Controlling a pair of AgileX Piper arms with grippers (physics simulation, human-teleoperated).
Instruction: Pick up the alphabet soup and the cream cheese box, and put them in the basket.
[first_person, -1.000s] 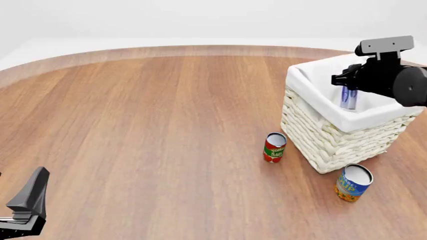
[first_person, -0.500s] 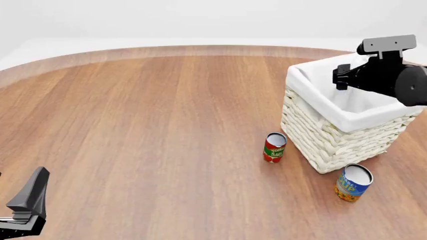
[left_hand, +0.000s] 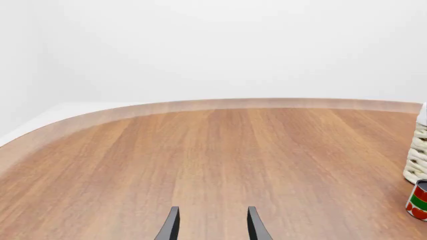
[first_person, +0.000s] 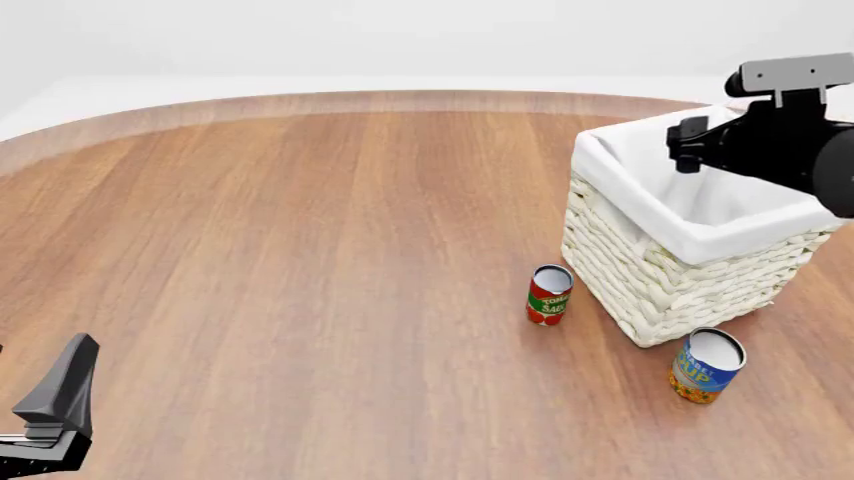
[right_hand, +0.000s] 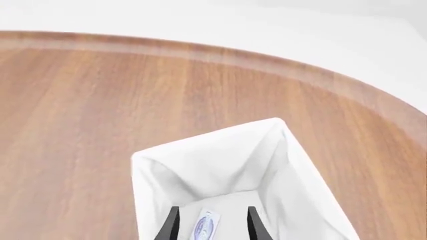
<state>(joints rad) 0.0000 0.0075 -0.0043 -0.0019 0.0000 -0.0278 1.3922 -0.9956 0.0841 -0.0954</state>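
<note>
Cream cheese box (right_hand: 207, 226) now lies inside the basket (first_person: 667, 275), released; right gripper (right_hand: 209, 225) fingers spread, lifting away. Alphabet soup (first_person: 706, 366) remains.

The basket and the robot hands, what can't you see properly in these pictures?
- Cream cheese box: right wrist view's edge cuts it off; in the front view the basket wall hides it.
- Right gripper: front view, arm body covers the fingers.
- Left gripper: only fingertips show.
- Red can: left wrist view, edge-cropped.
</note>
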